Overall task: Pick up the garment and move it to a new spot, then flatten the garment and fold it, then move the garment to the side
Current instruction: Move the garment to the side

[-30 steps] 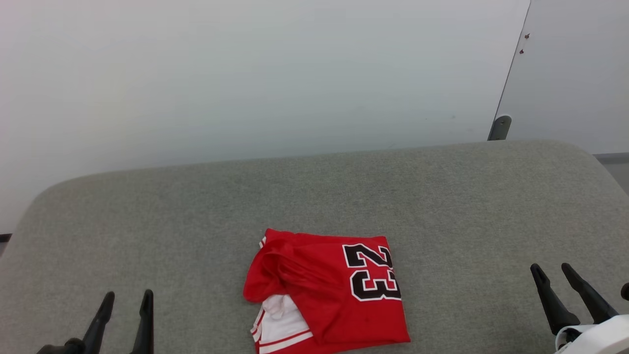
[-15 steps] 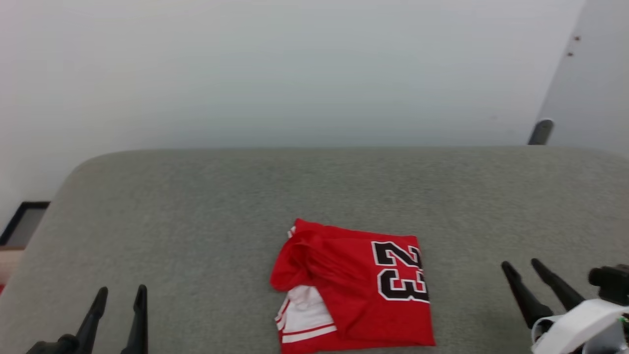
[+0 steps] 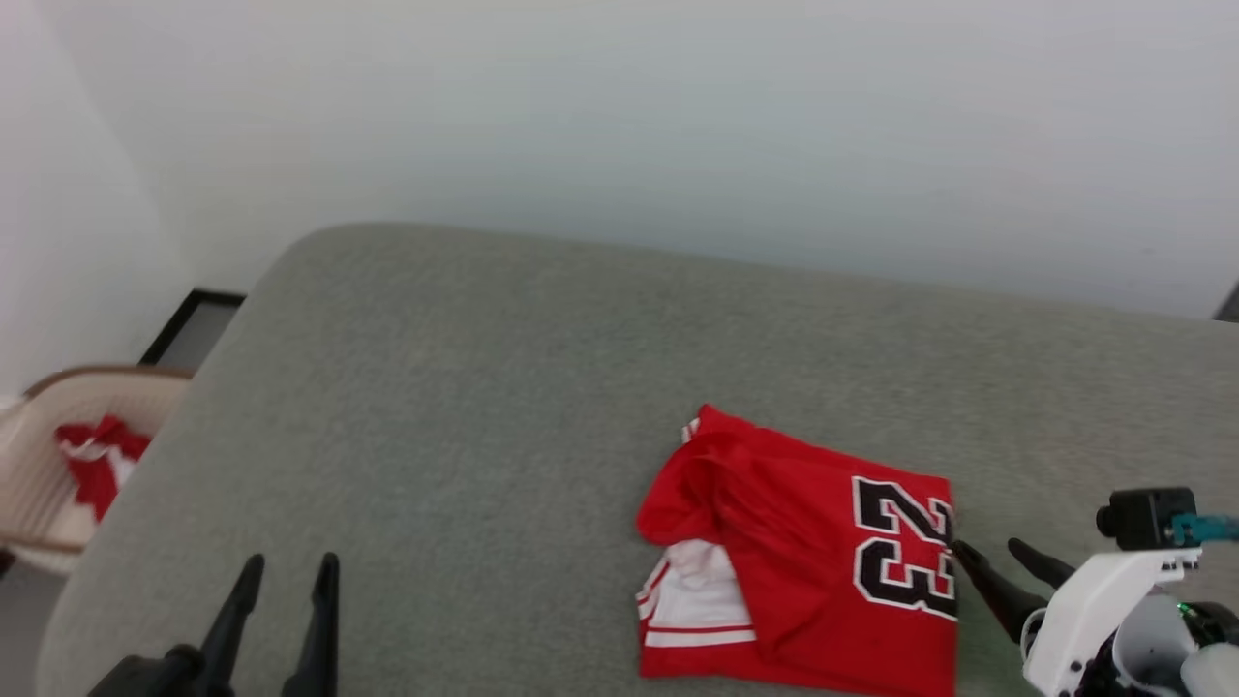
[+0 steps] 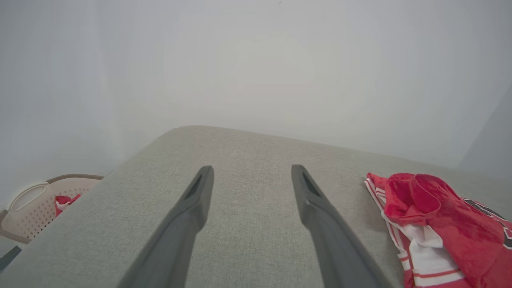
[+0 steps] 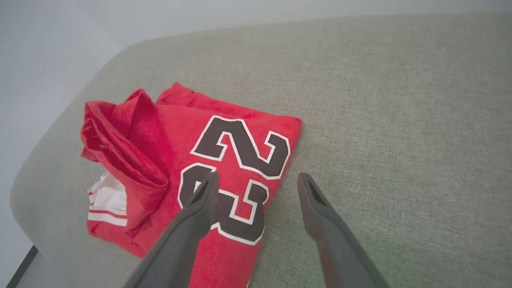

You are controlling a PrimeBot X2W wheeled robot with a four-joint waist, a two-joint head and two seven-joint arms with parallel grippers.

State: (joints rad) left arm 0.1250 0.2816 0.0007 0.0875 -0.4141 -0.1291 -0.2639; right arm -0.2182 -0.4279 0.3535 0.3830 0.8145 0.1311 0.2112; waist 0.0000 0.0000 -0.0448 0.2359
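1. Head view: a pale basket (image 3: 44,494) stands at the far left, beside the grey cushion (image 3: 465,387). A red and white cloth (image 3: 97,455) lies in it. The garment (image 3: 803,571) lies folded on the cushion, toward the right. The left gripper (image 3: 292,560) is at the lower left, its jaws apart and empty, well apart from the garment. The right gripper (image 3: 987,548) is just at the garment's right edge, beside the number (image 3: 905,547), its jaws also apart and empty.
2. Left wrist view: the basket (image 4: 32,218) with the cloth (image 4: 63,200) is at the lower left. The left gripper (image 4: 252,168) is spread wide over bare cushion (image 4: 248,224) and holds nothing. The garment (image 4: 440,224) lies at the right.
3. Right wrist view: the right gripper (image 5: 259,176) is spread wide. One finger is in front of the number (image 5: 240,148) on the garment (image 5: 160,132), the other is over bare cushion (image 5: 400,120). Nothing is between them. I cannot tell if a finger touches the fabric.
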